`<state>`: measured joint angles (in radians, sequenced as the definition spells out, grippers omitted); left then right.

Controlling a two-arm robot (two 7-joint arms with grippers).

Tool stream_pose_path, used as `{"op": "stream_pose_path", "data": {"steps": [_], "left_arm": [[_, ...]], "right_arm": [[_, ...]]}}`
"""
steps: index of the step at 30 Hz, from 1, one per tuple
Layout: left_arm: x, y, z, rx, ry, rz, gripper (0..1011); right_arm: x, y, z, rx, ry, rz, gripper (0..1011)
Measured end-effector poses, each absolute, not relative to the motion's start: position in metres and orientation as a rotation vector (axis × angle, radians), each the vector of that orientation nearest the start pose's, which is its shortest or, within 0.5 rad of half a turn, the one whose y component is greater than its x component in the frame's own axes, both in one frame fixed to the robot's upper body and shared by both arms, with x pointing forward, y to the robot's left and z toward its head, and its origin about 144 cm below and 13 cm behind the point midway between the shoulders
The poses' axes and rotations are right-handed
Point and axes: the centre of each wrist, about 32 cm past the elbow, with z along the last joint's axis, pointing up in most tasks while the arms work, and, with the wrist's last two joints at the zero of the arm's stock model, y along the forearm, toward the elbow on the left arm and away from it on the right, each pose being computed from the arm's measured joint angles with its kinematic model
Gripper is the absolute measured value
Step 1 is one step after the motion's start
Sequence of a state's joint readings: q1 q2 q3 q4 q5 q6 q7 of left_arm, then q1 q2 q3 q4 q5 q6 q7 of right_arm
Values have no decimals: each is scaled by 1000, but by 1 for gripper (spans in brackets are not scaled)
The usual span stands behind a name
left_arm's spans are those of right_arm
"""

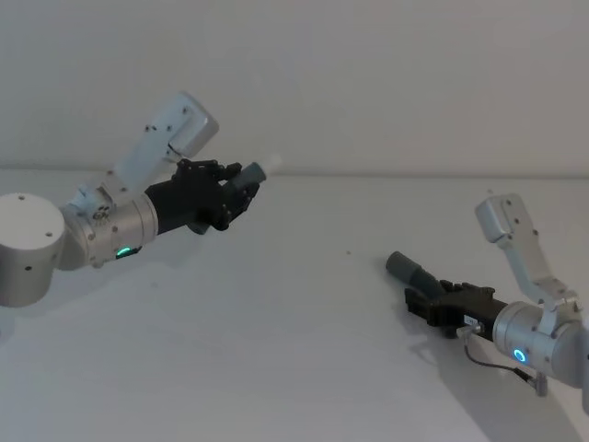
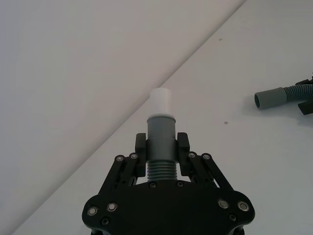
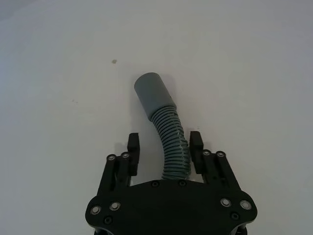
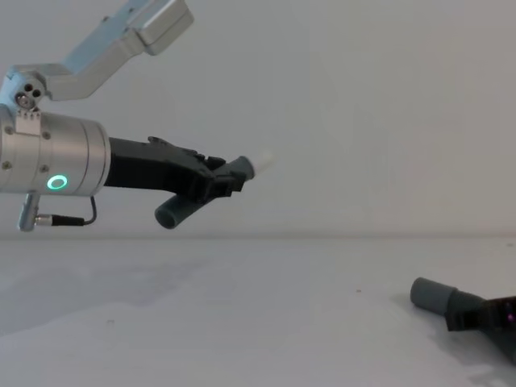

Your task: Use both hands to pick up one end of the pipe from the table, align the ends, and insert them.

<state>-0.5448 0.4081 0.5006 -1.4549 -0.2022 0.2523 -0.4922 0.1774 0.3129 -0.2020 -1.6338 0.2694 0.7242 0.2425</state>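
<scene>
1. While it hangs clear above the table (image 1: 276,350), the left gripper (image 1: 241,184) sits at about 10 o'clock in the head view and is aimed toward 2 o'clock. Its fingers are pressed onto the short hose piece (image 1: 248,177).
2. The left wrist view shows the left gripper (image 2: 162,144) pinching the short hose piece (image 2: 161,169) where the ribs meet the smooth cuff (image 2: 161,129). The white tip (image 2: 161,100) projects beyond the fingertips, uncovered.
3. In the chest view the left gripper (image 4: 226,179) is held well above the table (image 4: 242,322). The short hose piece (image 4: 176,211) is tilted, with its white tip (image 4: 264,161) toward 2 o'clock and its ribbed open end toward 8 o'clock, below the fingers.
4. The right gripper (image 1: 419,299) is at about 4 o'clock in the head view, low at the table surface, and aimed toward 10 o'clock.
5. The right wrist view shows the right gripper (image 3: 164,144) spread, with one finger on each side of the ribbed part of the long hose piece (image 3: 171,142). One finger is just beside the ribs; the other stands apart from them.
6. The long hose piece (image 1: 405,269) lies on the table. Its open cuff (image 3: 152,93) extends beyond the fingertips toward 10 o'clock in the head view.
7. The two ends are well apart: from the white tip (image 1: 273,166), the open cuff (image 1: 401,265) lies toward 4 o'clock.
</scene>
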Motion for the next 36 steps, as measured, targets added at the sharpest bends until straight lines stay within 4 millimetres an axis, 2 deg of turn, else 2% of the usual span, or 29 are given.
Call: {"op": "stream_pose_path", "data": {"steps": [2, 12, 16, 36], "left_arm": [[567, 218, 1270, 320, -225, 749, 349], [561, 223, 1267, 302, -233, 758, 349], [558, 225, 1266, 294, -239, 755, 349], [540, 230, 1267, 287, -287, 729, 349]], "right_arm": [[497, -251, 1210, -458, 368, -1116, 578], [497, -251, 1209, -458, 368, -1115, 240], [497, -251, 1209, -458, 367, -1115, 175], [498, -252, 1209, -457, 366, -1109, 155]]}}
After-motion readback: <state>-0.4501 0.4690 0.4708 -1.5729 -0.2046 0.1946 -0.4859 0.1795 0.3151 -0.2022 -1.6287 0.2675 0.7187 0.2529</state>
